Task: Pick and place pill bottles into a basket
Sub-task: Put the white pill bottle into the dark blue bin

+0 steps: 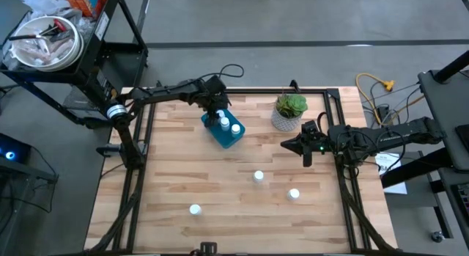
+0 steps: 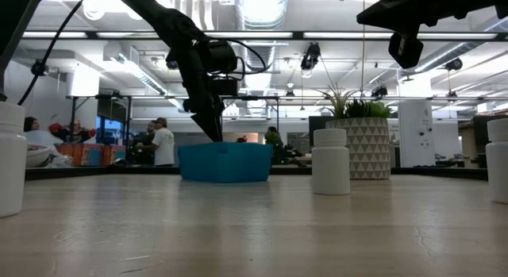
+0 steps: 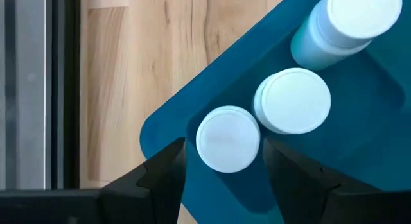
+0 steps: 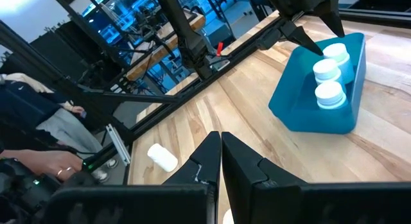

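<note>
1. Reaching in from the upper left of the overhead frame, the left gripper (image 1: 218, 115) sits over the near end of the blue basket (image 1: 227, 138), just above centre of the wooden table (image 1: 183, 168).
2. Its own wrist camera shows both dark fingers (image 3: 160, 179) spread apart on either side of one pill bottle (image 3: 228, 139); a narrow gap shows on each side of the cap, so the pincer is open around it and not squeezing.
3. That bottle stands upright inside the basket, touching a second bottle (image 3: 294, 101), with a third bottle (image 3: 343, 25) farther along.
4. In the table-level view, the left arm comes down from the upper left into the basket (image 2: 225, 163), left of centre.
5. Three more bottles stand on the bare table in the overhead view: one near centre (image 1: 258, 177), one to the lower right (image 1: 294, 194), one at the lower left (image 1: 195, 209).
6. The right gripper (image 1: 305, 150) waits at the right of the table, raised above the surface, just below a potted plant (image 1: 290, 111). Its wrist camera shows its fingers (image 4: 209, 161) pressed together with nothing between them.
7. A person's hand (image 4: 45, 161) shows at the left edge of the right wrist view, beyond the table.
</note>
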Motion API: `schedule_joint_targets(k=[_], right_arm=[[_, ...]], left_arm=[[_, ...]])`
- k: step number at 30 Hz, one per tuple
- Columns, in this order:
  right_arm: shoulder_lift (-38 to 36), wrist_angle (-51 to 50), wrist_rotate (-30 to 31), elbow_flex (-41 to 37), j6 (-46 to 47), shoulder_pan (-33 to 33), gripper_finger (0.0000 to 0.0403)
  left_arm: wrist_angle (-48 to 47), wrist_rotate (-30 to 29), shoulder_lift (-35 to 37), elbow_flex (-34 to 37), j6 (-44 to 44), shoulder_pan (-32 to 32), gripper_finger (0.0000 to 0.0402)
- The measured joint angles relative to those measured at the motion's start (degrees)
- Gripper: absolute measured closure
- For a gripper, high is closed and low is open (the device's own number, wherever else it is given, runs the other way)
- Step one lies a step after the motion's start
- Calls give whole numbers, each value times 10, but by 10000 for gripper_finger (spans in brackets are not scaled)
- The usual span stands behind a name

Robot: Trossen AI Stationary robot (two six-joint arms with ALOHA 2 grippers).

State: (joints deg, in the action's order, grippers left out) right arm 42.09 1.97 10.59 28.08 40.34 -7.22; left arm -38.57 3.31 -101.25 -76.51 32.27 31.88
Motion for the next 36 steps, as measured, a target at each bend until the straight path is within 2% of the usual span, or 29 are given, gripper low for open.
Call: schedule_joint_targets(k=[11, 18, 28, 36], right_arm=[[0, 0, -1, 0, 0, 0, 394], [0, 0, -1, 0, -3, 0, 394], [0, -1, -8, 0, -16, 0, 394], [0, -3, -34, 0, -27, 0, 394]], left_arm=[[-50, 0, 32, -27, -12, -1, 212], [-70, 17, 91, -30, -119, -3, 212], [-96, 23, 173, -29, -218, -13, 212], [-158, 31, 227, -28, -294, -39, 212]])
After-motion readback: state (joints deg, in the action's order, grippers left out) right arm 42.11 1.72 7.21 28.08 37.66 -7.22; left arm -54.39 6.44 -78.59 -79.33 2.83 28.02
